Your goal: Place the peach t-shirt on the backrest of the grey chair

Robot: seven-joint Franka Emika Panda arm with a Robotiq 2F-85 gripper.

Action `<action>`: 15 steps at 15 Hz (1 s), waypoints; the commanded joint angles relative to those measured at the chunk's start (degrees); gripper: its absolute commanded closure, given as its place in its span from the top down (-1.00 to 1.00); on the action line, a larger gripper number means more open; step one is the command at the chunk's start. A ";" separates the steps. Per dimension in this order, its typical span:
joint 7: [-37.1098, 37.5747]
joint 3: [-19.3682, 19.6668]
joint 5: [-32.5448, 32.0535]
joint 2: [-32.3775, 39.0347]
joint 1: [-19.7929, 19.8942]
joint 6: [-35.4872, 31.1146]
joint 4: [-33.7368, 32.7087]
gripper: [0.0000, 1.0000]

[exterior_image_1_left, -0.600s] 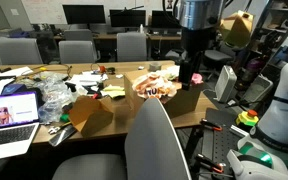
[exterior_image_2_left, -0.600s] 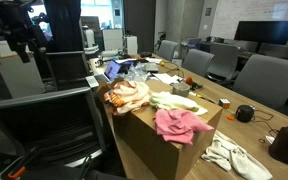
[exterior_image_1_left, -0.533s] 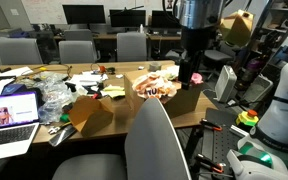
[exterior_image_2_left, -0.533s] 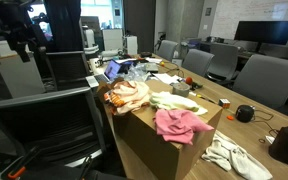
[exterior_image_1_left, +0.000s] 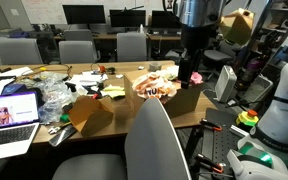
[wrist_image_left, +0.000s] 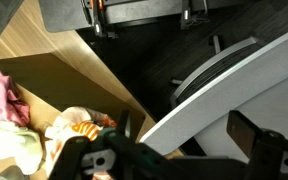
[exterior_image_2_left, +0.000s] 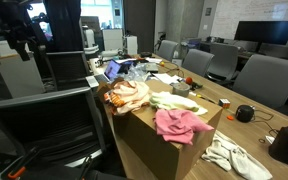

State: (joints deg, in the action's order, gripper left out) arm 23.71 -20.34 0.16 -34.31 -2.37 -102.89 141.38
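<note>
While my gripper [exterior_image_1_left: 191, 74] hangs with its two dark fingers [wrist_image_left: 92, 160] spread wide and nothing between them, the peach t-shirt [exterior_image_1_left: 159, 88] lies crumpled in soft folds just below it and off to one side, heaped on the brown cardboard box [exterior_image_1_left: 189, 99] beside a rumpled pink cloth [exterior_image_2_left: 179, 125]. Below the tool, the grey chair [exterior_image_1_left: 156, 140] shows a smooth, rounded backrest in an exterior view

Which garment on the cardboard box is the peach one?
The peach t-shirt, bunched at the left end of the box as seen in an exterior view. The cream cloth lies mid-box; the pink cloth drapes the right end.
</note>
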 commanded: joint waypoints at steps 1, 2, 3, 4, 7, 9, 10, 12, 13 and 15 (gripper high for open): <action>0.78 1.35 -0.80 0.38 -1.63 0.10 -0.10 1.00; 0.78 1.35 -0.80 0.38 -1.63 0.10 -0.10 1.00; 0.78 1.35 -0.80 0.37 -1.63 0.10 -0.10 1.00; 0.78 1.35 -0.80 0.37 -1.63 0.10 -0.10 1.00; 2.57 1.49 -2.71 2.26 0.15 0.31 -1.14 1.00; 4.47 2.02 -4.83 3.86 1.48 0.34 -2.10 1.00; 5.64 2.29 -5.84 4.71 2.04 0.23 -2.55 1.00; 7.56 2.85 -8.11 6.46 3.09 0.05 -3.84 1.00; 8.71 3.09 -9.21 7.63 3.63 -0.09 -4.79 1.00; 10.16 3.84 -10.67 9.74 4.28 -0.45 -6.60 1.00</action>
State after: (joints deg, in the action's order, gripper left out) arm 30.73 -17.30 -7.92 -28.64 1.03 -103.03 138.95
